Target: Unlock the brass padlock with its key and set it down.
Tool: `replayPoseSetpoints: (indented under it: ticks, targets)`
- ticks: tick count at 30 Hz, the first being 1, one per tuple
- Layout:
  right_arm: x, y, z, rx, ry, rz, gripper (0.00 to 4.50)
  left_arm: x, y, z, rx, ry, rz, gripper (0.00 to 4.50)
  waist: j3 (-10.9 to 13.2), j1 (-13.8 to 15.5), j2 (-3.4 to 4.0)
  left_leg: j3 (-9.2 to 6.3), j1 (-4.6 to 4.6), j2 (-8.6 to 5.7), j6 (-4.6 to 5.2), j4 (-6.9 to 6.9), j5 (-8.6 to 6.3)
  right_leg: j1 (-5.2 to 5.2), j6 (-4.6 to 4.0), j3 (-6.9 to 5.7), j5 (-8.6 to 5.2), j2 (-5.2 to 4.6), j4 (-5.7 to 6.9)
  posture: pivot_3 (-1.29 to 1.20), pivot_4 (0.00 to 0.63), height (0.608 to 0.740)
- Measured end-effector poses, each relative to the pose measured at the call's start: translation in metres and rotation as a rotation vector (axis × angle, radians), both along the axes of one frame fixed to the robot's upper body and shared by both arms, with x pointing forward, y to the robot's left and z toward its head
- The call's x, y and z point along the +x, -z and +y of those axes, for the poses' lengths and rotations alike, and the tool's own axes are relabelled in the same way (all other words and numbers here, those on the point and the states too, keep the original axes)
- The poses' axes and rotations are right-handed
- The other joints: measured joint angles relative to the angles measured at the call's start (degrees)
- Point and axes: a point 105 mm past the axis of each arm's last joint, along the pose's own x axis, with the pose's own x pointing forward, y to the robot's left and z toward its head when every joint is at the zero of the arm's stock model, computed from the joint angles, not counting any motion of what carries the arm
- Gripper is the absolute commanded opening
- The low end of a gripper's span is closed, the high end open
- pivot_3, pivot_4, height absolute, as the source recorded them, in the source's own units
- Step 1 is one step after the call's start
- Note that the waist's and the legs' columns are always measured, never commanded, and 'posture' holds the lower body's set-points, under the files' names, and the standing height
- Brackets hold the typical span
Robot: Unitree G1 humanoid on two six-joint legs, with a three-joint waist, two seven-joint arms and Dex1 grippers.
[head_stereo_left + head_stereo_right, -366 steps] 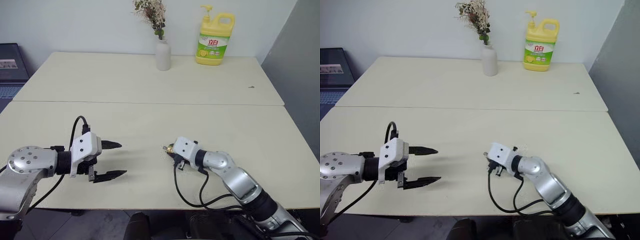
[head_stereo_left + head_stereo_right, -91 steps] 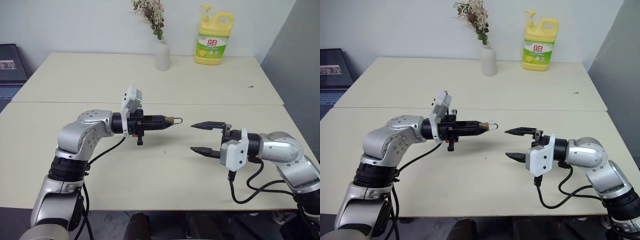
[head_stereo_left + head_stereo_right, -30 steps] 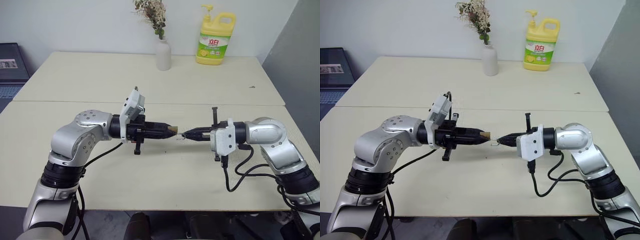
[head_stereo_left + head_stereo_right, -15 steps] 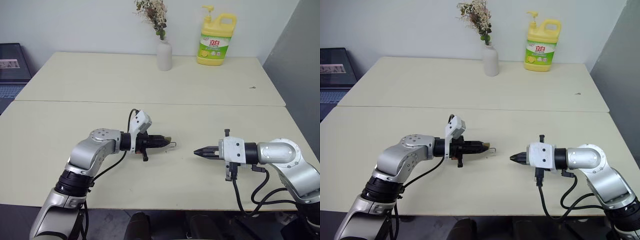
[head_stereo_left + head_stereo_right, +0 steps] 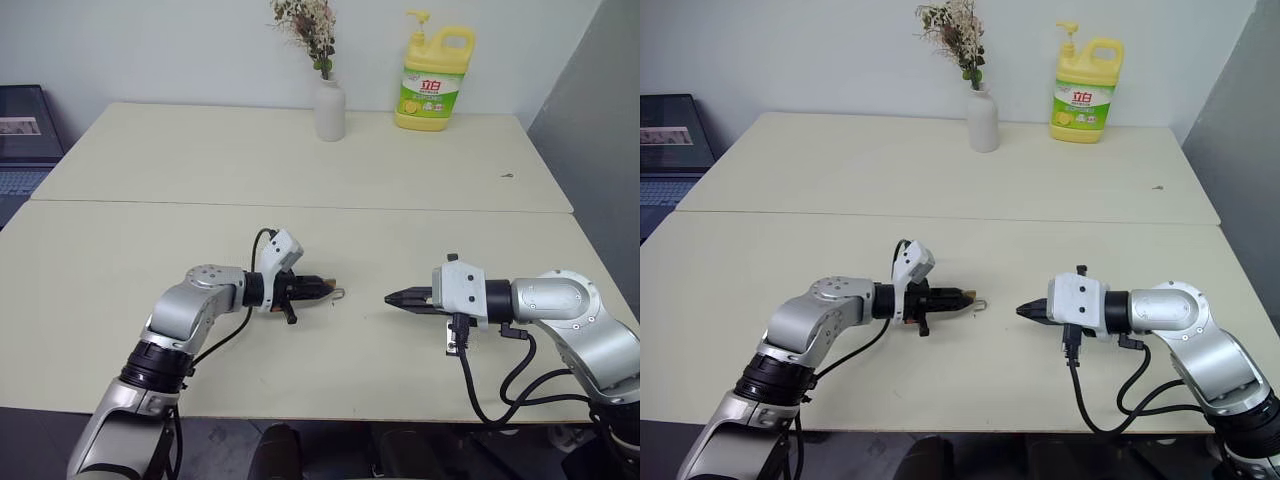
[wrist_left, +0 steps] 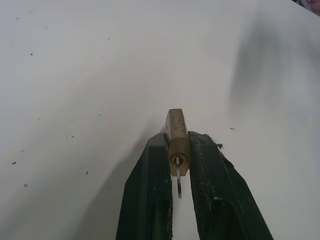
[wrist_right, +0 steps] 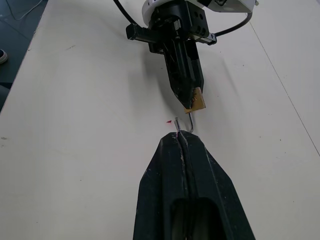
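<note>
White vase (image 5: 329, 109) and detergent bottle (image 5: 429, 79) stand behind.

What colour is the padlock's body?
Golden-yellow brass padlock, clearest in the left wrist view.

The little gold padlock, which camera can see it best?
The left wrist view: the brass padlock sits up close between the left gripper's black fingers, keyhole face showing. The right wrist view shows it from farther off, with its thin shackle hanging out. In the two eye views it is just a tiny speck at the gripper's tip.
</note>
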Motion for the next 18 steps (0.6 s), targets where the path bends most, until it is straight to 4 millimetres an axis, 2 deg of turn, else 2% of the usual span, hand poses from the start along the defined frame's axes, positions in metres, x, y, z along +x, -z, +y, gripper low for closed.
replayPoseSetpoints:
  ticks: [8,14,18]
  targets:
    - [-0.001,-0.001,0.001,-0.001,-0.006,-0.003,0.00,0.002,0.002,0.003,0.020,-0.007,-0.012,3.36,0.0,0.0,0.00,0.00,0.00,0.00,0.00,0.00,0.00,0.00,0.00,0.00,0.00,0.00,0.00,0.00,0.150,0.740]
    - [-0.002,-0.001,0.001,-0.005,-0.007,-0.001,0.00,0.002,-0.001,0.006,0.028,0.011,-0.035,3.36,0.0,0.0,0.00,0.00,0.00,0.00,0.00,0.00,0.00,0.00,0.00,0.00,0.00,0.00,0.00,0.00,0.150,0.740]
    - [-0.002,0.001,-0.001,-0.017,0.001,0.012,0.00,-0.001,-0.013,0.019,0.072,0.047,-0.125,3.36,0.0,-0.1,0.00,0.01,0.01,0.01,0.00,-0.02,0.00,-0.01,0.00,0.01,0.00,0.00,-0.01,0.00,0.150,0.740]
